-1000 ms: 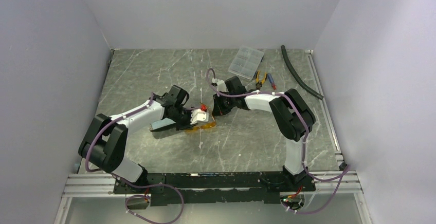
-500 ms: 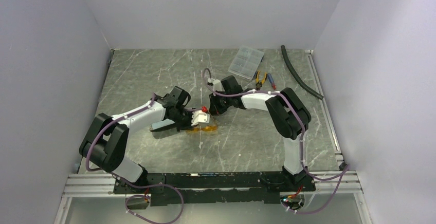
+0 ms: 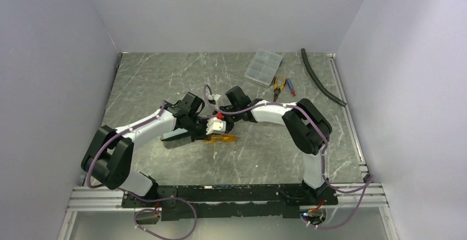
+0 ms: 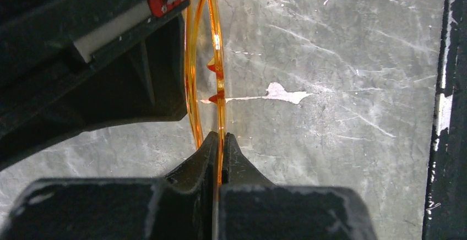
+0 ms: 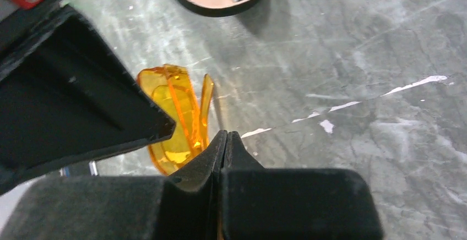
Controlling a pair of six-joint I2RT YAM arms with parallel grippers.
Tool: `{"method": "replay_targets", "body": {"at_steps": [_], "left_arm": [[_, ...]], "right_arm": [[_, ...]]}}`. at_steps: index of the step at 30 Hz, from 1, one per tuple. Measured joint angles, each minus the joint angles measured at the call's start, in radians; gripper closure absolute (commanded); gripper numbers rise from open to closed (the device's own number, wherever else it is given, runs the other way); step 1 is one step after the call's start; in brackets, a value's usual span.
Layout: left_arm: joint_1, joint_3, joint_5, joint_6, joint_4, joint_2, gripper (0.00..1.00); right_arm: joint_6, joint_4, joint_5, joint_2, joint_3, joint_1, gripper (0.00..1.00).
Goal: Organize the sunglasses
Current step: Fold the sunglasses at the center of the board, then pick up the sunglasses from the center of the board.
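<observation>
Orange sunglasses (image 5: 176, 113) pinched tight between left fingers (image 4: 198, 157); right fingers (image 5: 204, 157) pressed together, apparently nipping them too

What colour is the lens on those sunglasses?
Translucent orange-amber. The sunglasses show it best in the right wrist view.

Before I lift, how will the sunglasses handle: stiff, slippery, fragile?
Probably light and a bit springy: the left gripper pinches only the edge of the lens front, which may flex or twist. The glossy plastic of the sunglasses could slip in that grip. Likely scratch-prone on the stone-like table; lift slowly.
</observation>
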Motion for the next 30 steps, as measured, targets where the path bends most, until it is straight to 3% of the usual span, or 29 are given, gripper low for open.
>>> {"method": "replay_targets", "body": {"at_steps": [5,13,19,22,23,25,30], "left_arm": [[-0.002,0.0,0.007,-0.001,-0.012,-0.012,0.97],[0.002,-0.002,0.001,-0.037,0.016,-0.012,0.98],[0.015,-0.003,0.005,-0.087,0.016,-0.027,0.97],[0.041,0.003,0.023,-0.117,0.003,-0.042,0.97],[0.058,0.014,0.037,-0.134,-0.013,-0.042,0.97],[0.092,0.045,0.068,-0.163,-0.039,-0.042,0.97],[0.162,0.13,0.161,-0.235,-0.087,-0.072,0.97]], "right_arm": [[-0.013,-0.001,-0.018,-0.075,-0.051,-0.028,0.95],[0.068,0.013,0.054,-0.204,-0.143,-0.154,0.67],[0.06,0.038,0.151,-0.397,-0.229,-0.16,0.5],[0.053,0.048,0.182,-0.524,-0.291,-0.16,0.35],[0.056,0.05,0.19,-0.557,-0.305,-0.163,0.23],[0.061,0.058,0.196,-0.634,-0.333,-0.179,0.09],[0.108,0.145,0.14,-0.766,-0.396,-0.227,0.11]]}}
